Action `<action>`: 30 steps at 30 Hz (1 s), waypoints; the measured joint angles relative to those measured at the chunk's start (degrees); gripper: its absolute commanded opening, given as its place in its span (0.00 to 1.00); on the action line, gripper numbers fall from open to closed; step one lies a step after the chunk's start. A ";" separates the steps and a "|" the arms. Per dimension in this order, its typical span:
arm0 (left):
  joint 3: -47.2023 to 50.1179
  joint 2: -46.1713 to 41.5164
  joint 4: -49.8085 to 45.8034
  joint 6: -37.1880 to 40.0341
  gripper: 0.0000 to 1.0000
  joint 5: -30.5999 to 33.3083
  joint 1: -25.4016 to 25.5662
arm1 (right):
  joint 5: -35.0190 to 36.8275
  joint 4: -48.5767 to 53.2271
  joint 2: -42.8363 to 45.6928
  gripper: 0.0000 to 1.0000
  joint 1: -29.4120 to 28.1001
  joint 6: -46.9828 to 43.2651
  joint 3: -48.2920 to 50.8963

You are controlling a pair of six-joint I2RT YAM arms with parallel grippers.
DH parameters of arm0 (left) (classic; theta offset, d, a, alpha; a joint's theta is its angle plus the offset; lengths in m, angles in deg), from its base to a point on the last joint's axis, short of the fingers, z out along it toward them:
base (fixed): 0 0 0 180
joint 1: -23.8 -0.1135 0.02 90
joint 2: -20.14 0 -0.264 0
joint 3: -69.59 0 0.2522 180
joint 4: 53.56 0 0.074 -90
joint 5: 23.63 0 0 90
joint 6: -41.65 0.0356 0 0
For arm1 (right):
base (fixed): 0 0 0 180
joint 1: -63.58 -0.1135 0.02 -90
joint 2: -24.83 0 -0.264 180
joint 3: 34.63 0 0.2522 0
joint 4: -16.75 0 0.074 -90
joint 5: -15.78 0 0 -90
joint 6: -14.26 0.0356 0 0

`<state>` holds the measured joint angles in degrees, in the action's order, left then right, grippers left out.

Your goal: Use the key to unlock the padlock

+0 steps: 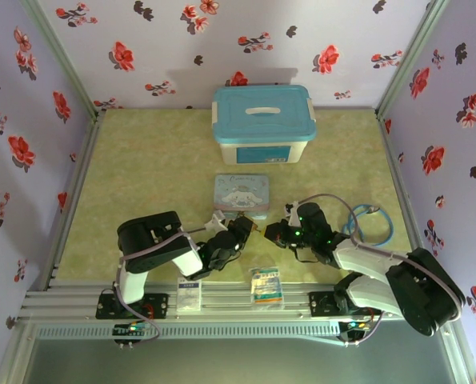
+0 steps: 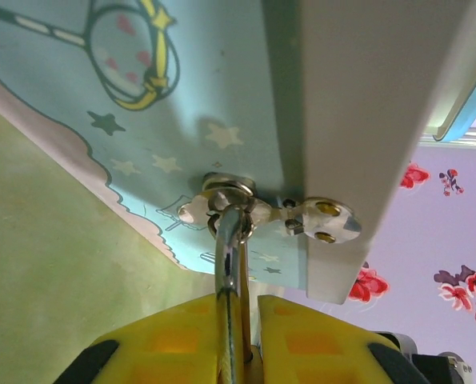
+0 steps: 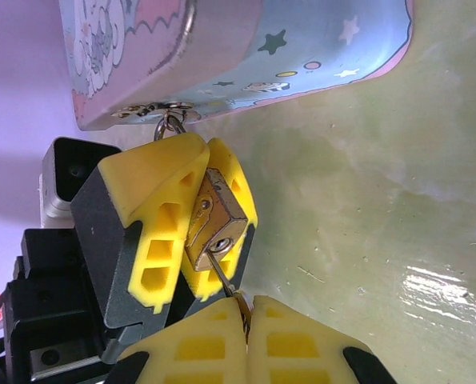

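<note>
The brass padlock [image 3: 215,220] hangs by its silver shackle [image 2: 230,248] from the hasp [image 2: 226,196] of the cartoon tin [image 1: 240,194]. My left gripper [image 2: 250,320] is shut on the padlock body, its yellow fingers [image 3: 154,216] on either side of it. The thin grey key [image 3: 222,274] points its blade into the keyhole on the padlock's underside. My right gripper [image 3: 247,308] is shut on the key's head, just below the padlock. In the top view both grippers, the left [image 1: 239,232] and the right [image 1: 271,234], meet tip to tip in front of the tin.
A white box with a blue lid [image 1: 263,124] stands behind the tin. Two flat printed packets [image 1: 190,294] [image 1: 266,286] lie on the near rail. A blue cable loop [image 1: 374,224] lies at the right. Flowered walls enclose three sides.
</note>
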<state>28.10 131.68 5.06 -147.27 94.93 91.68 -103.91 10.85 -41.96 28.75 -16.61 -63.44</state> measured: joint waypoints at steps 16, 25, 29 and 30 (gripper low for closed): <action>-0.04 0.00 -0.07 -0.63 0.00 1.01 0.00 | -0.57 -6.47 -3.87 0.00 1.20 3.10 1.31; -0.09 0.00 -0.39 -0.68 0.00 1.81 -0.07 | -1.92 -12.63 -6.64 0.00 1.38 5.79 2.62; -0.22 0.02 -0.37 -1.03 0.00 1.88 -0.04 | -2.23 -14.71 -6.75 0.00 1.46 6.80 3.34; -0.31 0.04 -0.37 -1.11 0.00 1.88 -0.07 | -2.27 -15.41 -6.75 0.00 1.46 7.13 3.56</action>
<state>27.80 131.73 4.68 -148.38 96.81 91.61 -106.18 -4.56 -48.71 30.22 -9.49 -59.88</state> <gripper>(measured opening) 0.147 0.042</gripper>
